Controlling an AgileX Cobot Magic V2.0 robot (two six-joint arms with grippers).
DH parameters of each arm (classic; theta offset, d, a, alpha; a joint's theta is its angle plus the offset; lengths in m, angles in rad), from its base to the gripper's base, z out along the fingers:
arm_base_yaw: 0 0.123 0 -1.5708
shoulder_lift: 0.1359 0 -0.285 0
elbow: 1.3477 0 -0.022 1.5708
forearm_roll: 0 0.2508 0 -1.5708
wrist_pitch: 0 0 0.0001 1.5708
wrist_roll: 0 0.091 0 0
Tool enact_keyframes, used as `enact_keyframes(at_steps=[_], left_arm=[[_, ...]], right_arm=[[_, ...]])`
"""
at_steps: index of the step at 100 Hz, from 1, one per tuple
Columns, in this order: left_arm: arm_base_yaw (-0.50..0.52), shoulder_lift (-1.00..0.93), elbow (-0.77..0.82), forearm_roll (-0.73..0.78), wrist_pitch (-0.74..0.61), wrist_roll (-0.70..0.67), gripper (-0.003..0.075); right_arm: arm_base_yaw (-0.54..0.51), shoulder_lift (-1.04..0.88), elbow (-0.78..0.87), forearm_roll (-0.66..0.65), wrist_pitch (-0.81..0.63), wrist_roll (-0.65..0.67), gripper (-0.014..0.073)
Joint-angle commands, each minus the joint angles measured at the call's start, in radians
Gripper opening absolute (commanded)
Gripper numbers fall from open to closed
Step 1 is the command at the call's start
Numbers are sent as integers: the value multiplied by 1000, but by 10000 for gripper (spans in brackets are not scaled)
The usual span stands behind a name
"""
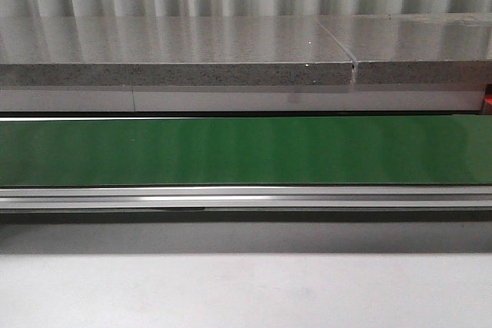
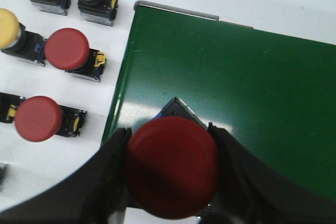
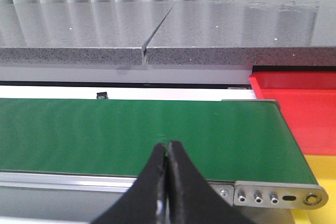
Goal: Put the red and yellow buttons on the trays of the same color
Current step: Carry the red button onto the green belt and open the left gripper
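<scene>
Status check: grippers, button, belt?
Left gripper shut on red button, over green belt end. Right gripper shut, empty, near red tray. Belt bare in front view; spare buttons beside it.

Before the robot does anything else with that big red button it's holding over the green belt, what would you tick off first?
1. Grip: left gripper has its black fingers closed on both sides of the round red mushroom-head button. Ok.
2. Position: the button hangs over the corner of the green conveyor belt. Ok.
3. Belt surface clear: the front view shows no item on it. Ok.
4. Right gripper free: shut, holding nothing, above the belt's other end. Ok.
5. Matching tray ready: red plastic tray sits past that end, with a yellow tray beside it. Ok.
6. Belt running: cannot tell.
</scene>
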Motion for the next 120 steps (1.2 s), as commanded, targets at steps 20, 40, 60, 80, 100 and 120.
enact_keyframes(at_steps=[20,40,60,80,100,120], left_arm=[[-13,144,-112,-1,-43,5,-20],[-13,199,-137,-1,10,5,34],[-14,199,-142,-1,34,5,437],[-23,177,-142,-4,40,12,620],[-43,90,-146,-20,47,31,620],[-57,-47,-148,-41,53,31,620]], right_arm=[[1,-17,2,-7,-80,-4,-67],[1,-17,2,-7,-80,-4,-67],[1,-17,2,-7,-80,-4,-67],[1,-17,2,-7,-80,-4,-67],[1,-17,2,-7,-80,-4,-67],[1,-17,2,-7,-80,-4,-67]])
